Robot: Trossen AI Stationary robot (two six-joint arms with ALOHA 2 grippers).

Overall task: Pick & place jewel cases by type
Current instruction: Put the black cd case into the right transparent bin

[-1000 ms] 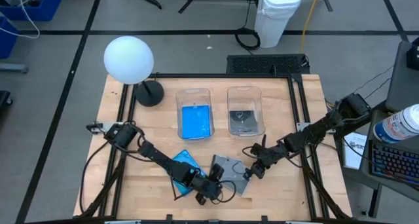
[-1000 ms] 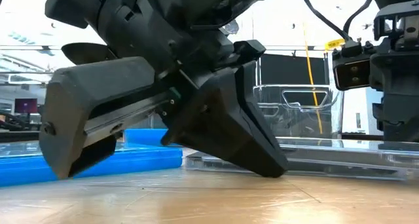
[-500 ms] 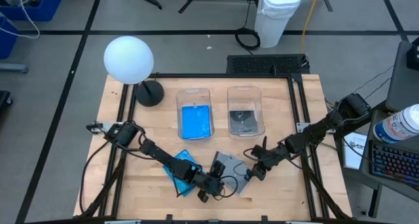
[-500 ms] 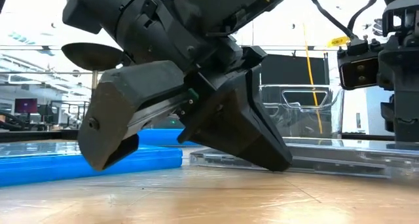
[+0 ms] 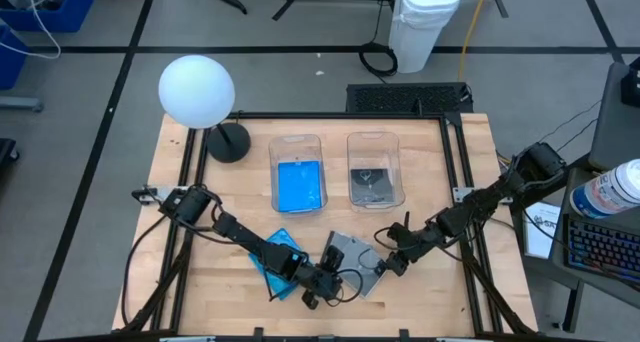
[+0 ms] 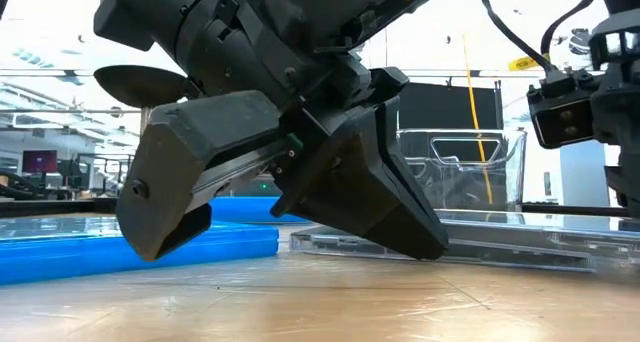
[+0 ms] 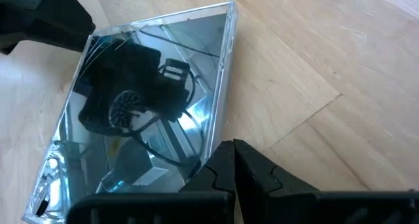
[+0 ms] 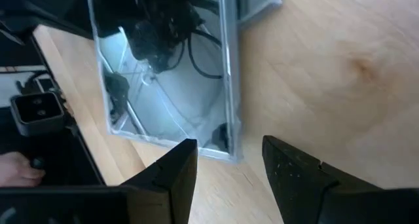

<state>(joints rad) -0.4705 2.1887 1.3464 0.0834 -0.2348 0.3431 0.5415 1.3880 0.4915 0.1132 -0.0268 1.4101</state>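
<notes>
Left gripper [image 5: 322, 285] closed beside grey case [image 5: 352, 262]

Glossy clear plastic case [image 7: 150, 112], matt wood table [image 7: 340, 67]

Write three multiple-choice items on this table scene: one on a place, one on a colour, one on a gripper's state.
1. Where does the loose blue case lie?
A. In a tub
B. On the table, under the left arm
C. By the lamp

2. What colour is the case inside the left tub?
A. Blue
B. Red
C. Grey

3. How do the left gripper fingers stand?
A. Wide open
B. Shut
C. Out of view

Answers: 1 B, the high view shows it on the wood; 2 A, blue fills that tub; 3 B, the fingertips meet beside the clear case.
</notes>
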